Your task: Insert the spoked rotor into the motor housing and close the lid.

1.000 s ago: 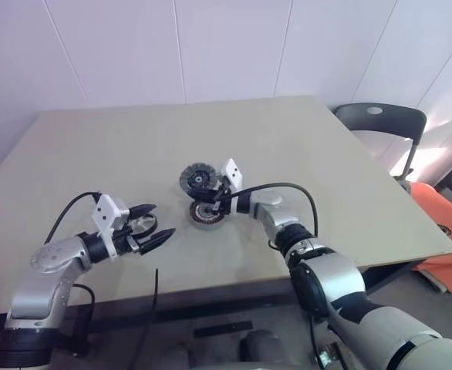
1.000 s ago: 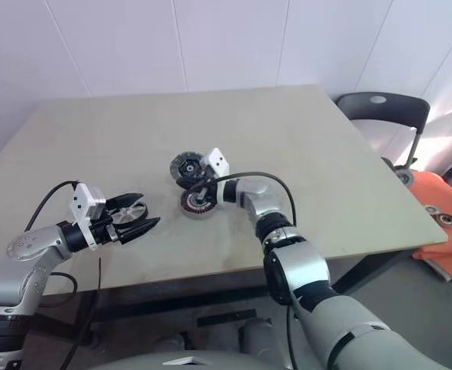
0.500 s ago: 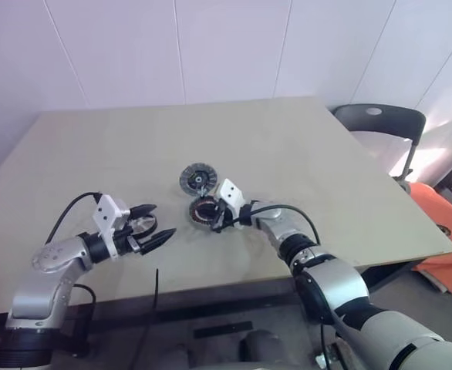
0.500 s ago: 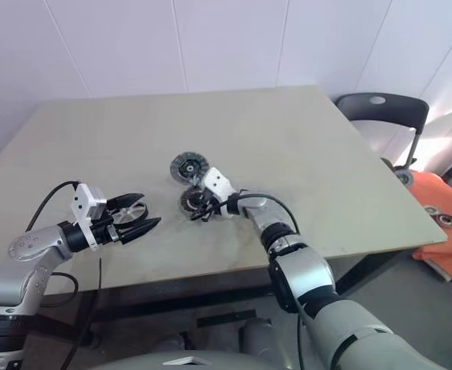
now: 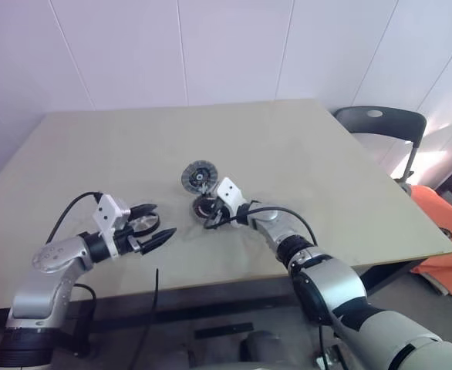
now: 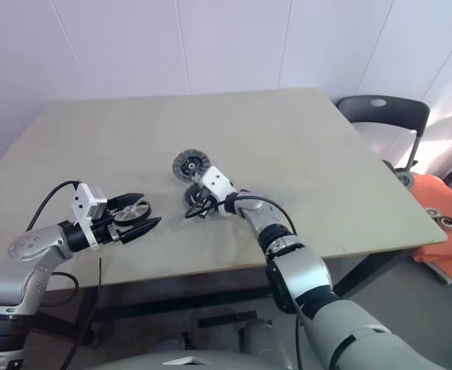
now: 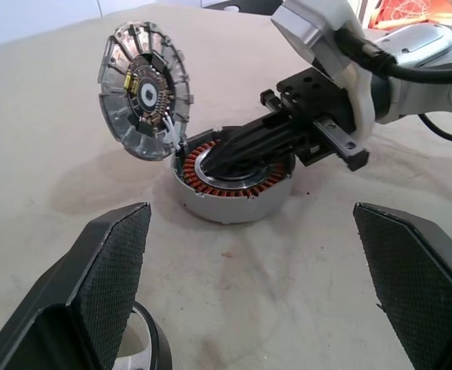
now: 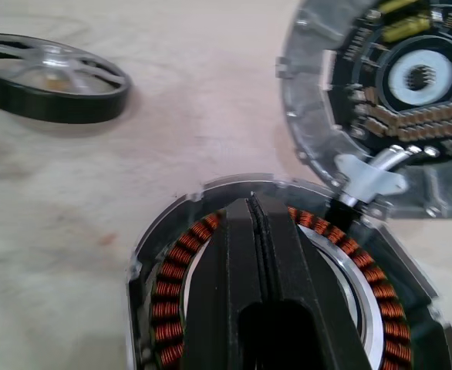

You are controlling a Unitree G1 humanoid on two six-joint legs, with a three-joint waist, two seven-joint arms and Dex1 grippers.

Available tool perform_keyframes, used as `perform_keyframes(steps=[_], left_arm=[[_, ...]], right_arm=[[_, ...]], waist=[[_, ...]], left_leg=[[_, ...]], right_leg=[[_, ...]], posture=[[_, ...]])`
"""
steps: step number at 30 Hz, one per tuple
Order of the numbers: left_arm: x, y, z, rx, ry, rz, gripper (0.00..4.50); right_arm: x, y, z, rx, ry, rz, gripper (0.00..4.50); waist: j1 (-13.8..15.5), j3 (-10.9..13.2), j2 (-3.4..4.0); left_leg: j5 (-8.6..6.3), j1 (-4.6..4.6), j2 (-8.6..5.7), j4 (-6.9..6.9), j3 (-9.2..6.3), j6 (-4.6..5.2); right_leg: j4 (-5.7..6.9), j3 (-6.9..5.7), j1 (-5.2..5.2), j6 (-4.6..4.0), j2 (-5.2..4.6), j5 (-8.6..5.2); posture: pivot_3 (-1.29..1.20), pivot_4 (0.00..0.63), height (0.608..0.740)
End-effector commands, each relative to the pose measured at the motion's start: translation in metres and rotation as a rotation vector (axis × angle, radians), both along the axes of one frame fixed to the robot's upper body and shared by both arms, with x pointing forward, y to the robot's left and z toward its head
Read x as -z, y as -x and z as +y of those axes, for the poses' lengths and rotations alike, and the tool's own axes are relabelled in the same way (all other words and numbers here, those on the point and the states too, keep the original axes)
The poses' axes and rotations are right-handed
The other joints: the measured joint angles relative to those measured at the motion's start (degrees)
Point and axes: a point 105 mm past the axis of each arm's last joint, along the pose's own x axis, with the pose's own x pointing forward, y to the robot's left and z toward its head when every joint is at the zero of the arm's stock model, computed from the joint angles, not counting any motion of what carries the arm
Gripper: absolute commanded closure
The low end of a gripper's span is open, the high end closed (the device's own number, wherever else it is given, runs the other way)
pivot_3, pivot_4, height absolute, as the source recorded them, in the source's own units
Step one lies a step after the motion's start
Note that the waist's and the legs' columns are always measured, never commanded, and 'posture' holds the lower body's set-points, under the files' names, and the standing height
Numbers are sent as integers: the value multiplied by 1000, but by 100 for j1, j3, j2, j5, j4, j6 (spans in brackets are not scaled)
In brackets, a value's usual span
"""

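We record: worktop (image 5: pixel 326 154), beige. Right claw (image 7: pixel 234 150), pressed together, tips resting in the motor housing (image 7: pixel 234 185) mid-worktop. Left claw (image 5: pixel 150 228), spread, around nothing. Lid (image 7: pixel 143 89), hinged open, far side of housing. Spoked rotor (image 8: pixel 52 75), flat, left of housing.

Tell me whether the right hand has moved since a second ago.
Yes. The right hand, fingers shut, has come down and back from beside the lid to over the motor housing; lid and housing stayed put on the table.
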Motion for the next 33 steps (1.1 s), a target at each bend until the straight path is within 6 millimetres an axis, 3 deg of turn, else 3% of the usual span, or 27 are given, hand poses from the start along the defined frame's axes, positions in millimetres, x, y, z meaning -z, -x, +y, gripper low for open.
perform_keyframes(steps=[1, 4, 11, 20, 25, 33], left_arm=[[-10, -3, -1, 12, -4, -44, 0], [-10, -3, 0, 11, -5, -44, 0], [-10, -4, 0, 9, -5, -48, 0], [-10, -3, -1, 6, -1, -48, 0], [-10, -4, -1, 6, 0, -49, 0], [-10, -4, -2, 4, 2, -50, 0]], right_arm=[[-6, -9, -10, 69, -100, 135, 4486], [-10, 0, -2, -21, -189, 235, 4486], [-12, 12, 7, -128, -215, 272, 4486], [-48, -12, 3, -2, -411, 196, 4486], [-50, -15, 2, 20, -364, 129, 4486], [-35, -12, -1, 33, -236, 61, 4486]], waist=[[0, 0, 0], [5, -1, -1], [-26, 0, 1], [-26, 2, 2], [-32, 2, 2], [-28, 2, 2]], left_leg=[[0, 0, 0, 1, 0, 1], [1, -3, 0, 1, 0, 2], [-1, -19, 6, -45, -2, 2], [-2, -20, 7, -39, 0, 1], [-2, -21, 7, -42, 0, 1], [-2, -22, 7, -42, 1, 1]], right_leg=[[0, 0, 0, 0, 0, 0], [-2, 0, 0, 9, 0, 5], [-12, 0, -33, 17, 12, 7], [-12, 0, -32, 16, 8, 7], [-12, 0, -34, 16, 11, 7], [-13, 0, -35, 16, 10, 7]], posture=[[0, 0, 740], [0, 0, 740], [0, 0, 740], [0, 0, 740], [0, 0, 740], [0, 0, 740]])
